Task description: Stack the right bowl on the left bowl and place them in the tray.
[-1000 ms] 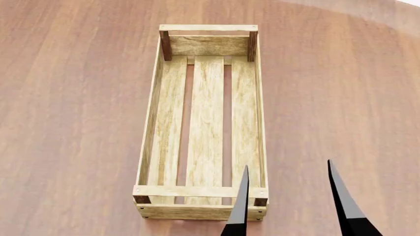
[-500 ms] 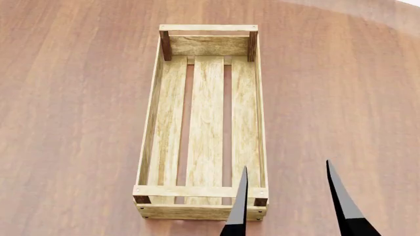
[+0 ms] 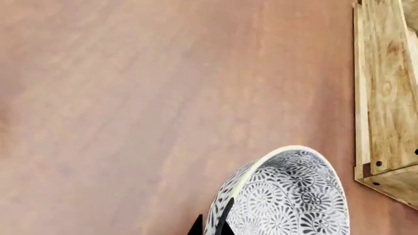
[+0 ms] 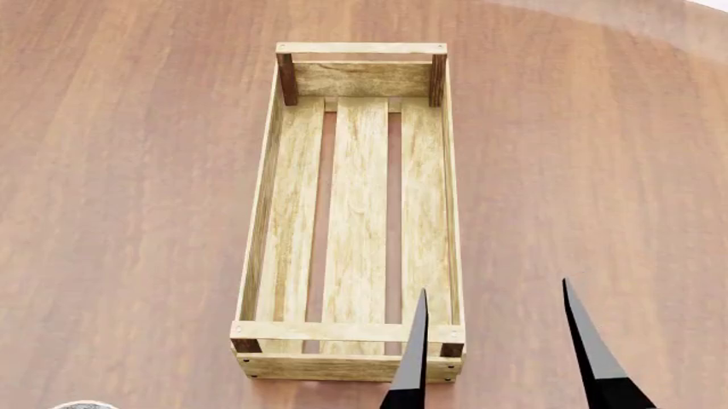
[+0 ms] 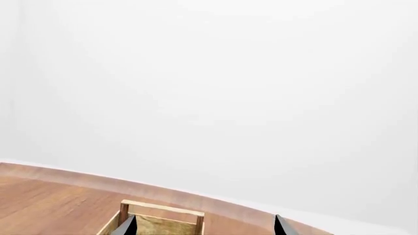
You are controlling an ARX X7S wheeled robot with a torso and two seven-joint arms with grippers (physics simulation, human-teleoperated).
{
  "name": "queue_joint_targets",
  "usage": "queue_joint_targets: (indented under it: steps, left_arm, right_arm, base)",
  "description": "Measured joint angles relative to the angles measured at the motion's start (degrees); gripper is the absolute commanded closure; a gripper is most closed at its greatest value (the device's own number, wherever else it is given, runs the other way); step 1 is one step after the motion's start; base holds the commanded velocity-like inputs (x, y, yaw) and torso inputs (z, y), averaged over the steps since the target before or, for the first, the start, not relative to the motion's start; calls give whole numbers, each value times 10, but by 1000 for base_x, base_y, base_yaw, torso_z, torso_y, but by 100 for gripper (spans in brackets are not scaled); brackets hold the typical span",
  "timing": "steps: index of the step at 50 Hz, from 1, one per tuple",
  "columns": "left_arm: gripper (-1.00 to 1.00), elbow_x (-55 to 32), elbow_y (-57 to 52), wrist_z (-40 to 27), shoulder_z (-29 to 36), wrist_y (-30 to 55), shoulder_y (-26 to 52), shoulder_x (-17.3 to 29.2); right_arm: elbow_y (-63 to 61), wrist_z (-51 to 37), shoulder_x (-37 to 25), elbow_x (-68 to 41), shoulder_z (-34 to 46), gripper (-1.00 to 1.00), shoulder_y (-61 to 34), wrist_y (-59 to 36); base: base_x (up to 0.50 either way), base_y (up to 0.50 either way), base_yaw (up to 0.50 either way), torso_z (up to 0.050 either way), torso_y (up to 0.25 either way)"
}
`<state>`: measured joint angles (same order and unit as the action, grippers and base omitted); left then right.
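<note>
A bowl [image 3: 287,196] with a black-and-white floral pattern and a cream rim fills the near part of the left wrist view. My left gripper [image 3: 212,226] is shut on its rim, one finger inside and one outside. Only a sliver of that bowl's rim [image 4: 82,405] shows at the head view's bottom left edge. I cannot tell which bowl it is, or whether another is nested in it. The tray [image 4: 264,213], a long light-wood crate, lies lengthwise in the middle of the table with nothing in it. My right gripper [image 4: 500,358] hangs open over the tray's near right corner, holding nothing.
The tray's near corner [image 3: 385,161] lies close beside the held bowl. Brown wooden tabletop [image 4: 125,187] spreads on both sides of the tray. The table's far edge and a white background [image 5: 209,98] show in the right wrist view, above the tray's far end [image 5: 163,215].
A sliver of the bowl's rim has come into the head view at the bottom left. The right gripper's fingers have drifted slightly left and down. The tray has not moved.
</note>
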<state>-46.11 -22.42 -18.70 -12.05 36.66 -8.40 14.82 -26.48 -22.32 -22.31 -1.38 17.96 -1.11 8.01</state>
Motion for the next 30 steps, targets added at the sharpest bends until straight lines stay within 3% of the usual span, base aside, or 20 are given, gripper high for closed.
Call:
queue_joint_targets:
  steps: [30]
  left_arm:
    - [100, -69, -104, -60, -78, 40, 52, 82]
  right_arm:
    - [3, -3, -4, -5, 3, -100, -1, 0]
  base:
    - [0, 0, 0, 0, 0]
